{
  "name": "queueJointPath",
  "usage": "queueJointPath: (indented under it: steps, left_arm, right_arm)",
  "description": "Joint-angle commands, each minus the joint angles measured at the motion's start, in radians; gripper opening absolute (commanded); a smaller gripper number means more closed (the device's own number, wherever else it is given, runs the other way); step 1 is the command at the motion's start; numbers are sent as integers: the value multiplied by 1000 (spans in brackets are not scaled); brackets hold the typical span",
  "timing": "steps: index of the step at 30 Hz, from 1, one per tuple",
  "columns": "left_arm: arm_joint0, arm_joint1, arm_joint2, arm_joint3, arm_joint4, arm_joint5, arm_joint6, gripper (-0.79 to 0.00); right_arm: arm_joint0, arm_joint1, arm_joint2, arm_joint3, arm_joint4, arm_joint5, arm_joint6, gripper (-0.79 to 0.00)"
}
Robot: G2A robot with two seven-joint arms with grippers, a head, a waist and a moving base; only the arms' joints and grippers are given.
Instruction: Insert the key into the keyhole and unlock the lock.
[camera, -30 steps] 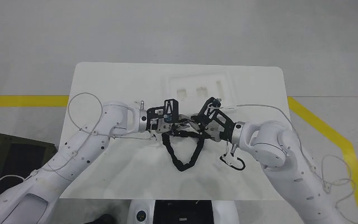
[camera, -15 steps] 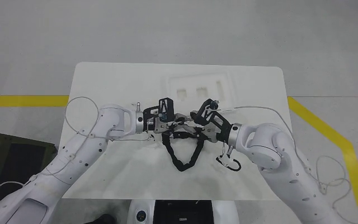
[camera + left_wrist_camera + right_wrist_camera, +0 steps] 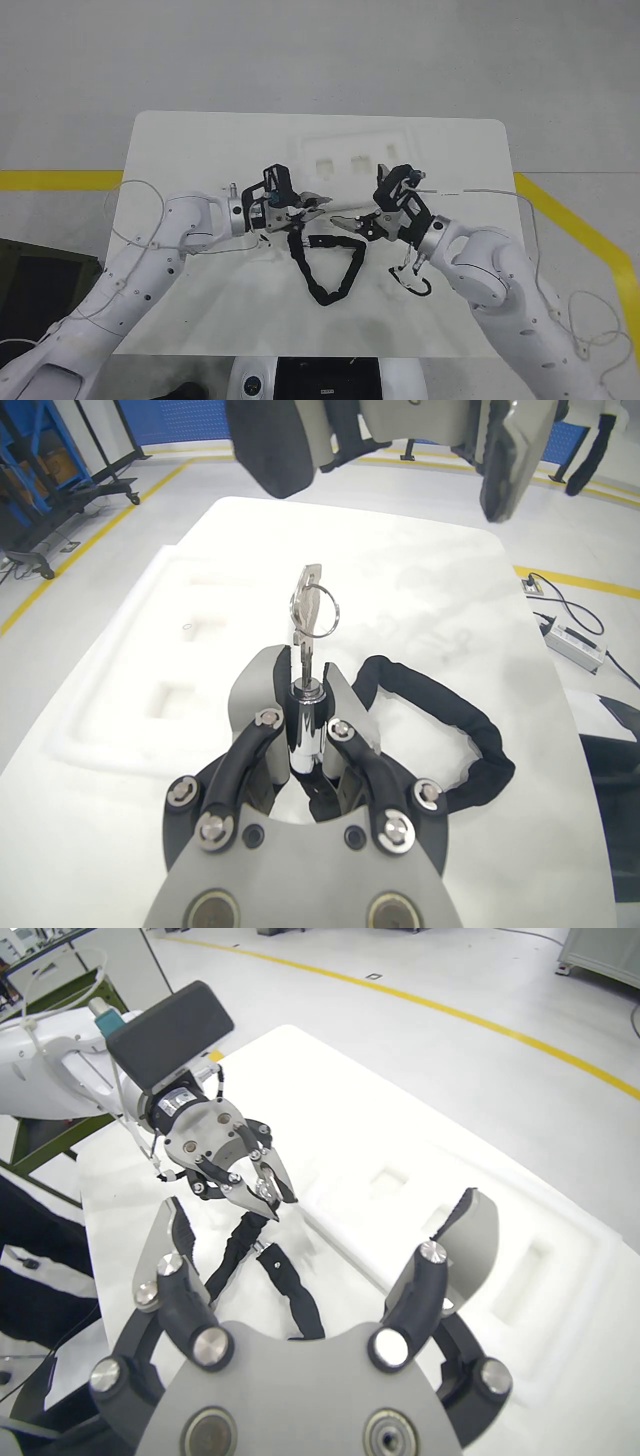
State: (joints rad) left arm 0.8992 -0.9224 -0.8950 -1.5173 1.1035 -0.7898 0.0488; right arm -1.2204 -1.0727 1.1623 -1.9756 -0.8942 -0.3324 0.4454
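— Two checks: grip, location?
— Note left claw [image 3: 307,665] clamped on chrome lock cylinder [image 3: 307,725] over tabletop [image 3: 440,565], key [image 3: 306,605] seated in keyhole [image 3: 308,687]. Note right claw [image 3: 320,1200] spread wide, empty.
— Handling?
— Probably light, slick, stiff: pinch flat key bow, turn gently. Leave limp sleeved chain [image 3: 450,710] lying.

No text, number or sign could be read. A small printed label [image 3: 176,1099] sat on the wrist collar just behind the left gripper [image 3: 284,1208], its print too small to make out.
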Motion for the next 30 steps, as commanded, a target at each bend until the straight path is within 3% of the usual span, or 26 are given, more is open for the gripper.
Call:
queueJointPath:
  steps: [1, 6, 12, 22, 30]
  left_arm:
    - [23, 7, -32, -8, 4, 20, 18, -785]
    - [116, 28, -136, -41, -5, 87, 87, -785]
    - [253, 49, -246, -82, -35, 150, 122, -785]
    - [452, 69, -383, -158, -104, 253, 45, -785]
    - [538, 73, -462, -190, -121, 315, 13, -785]
  right_arm:
    - [-30, -1, 11, 5, -11, 11, -80, 0]
    - [-100, 0, 48, 67, -80, 0, -294, 0]
    - [-177, 6, 130, 106, -157, 33, -452, 0]
    - [-218, 9, 202, 116, -208, 61, -484, 0]
    - [-218, 9, 202, 116, -208, 61, -484, 0]
